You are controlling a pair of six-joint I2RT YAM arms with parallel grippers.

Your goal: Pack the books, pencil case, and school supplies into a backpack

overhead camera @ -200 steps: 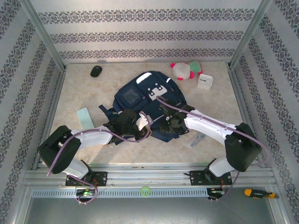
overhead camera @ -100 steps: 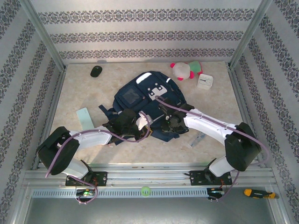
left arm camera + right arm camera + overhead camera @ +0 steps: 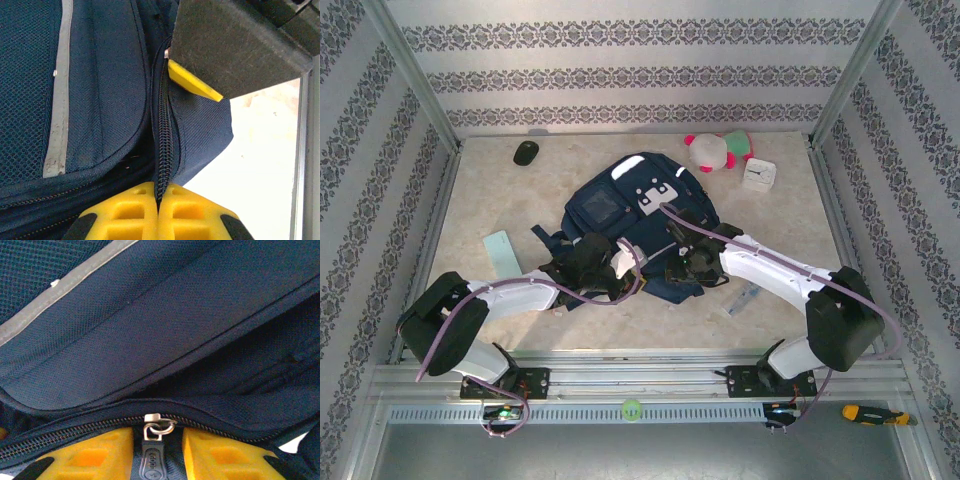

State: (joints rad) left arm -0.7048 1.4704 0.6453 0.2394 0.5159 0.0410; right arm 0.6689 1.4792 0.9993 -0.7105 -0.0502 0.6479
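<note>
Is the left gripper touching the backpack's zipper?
Touching. The left wrist view shows the left gripper pinched shut on the backpack zipper, no gap.

A large navy blue fabric backpack (image 3: 630,212) lies on the beige counter (image 3: 800,235); the left gripper (image 3: 620,263) and right gripper (image 3: 673,267) sit at its near edge.

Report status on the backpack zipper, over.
Left gripper shut, pinching backpack at its zipper. Right gripper open, straddling zipper pull. Zipper looks closed; teal square and clear packet on table, unpacked.
</note>
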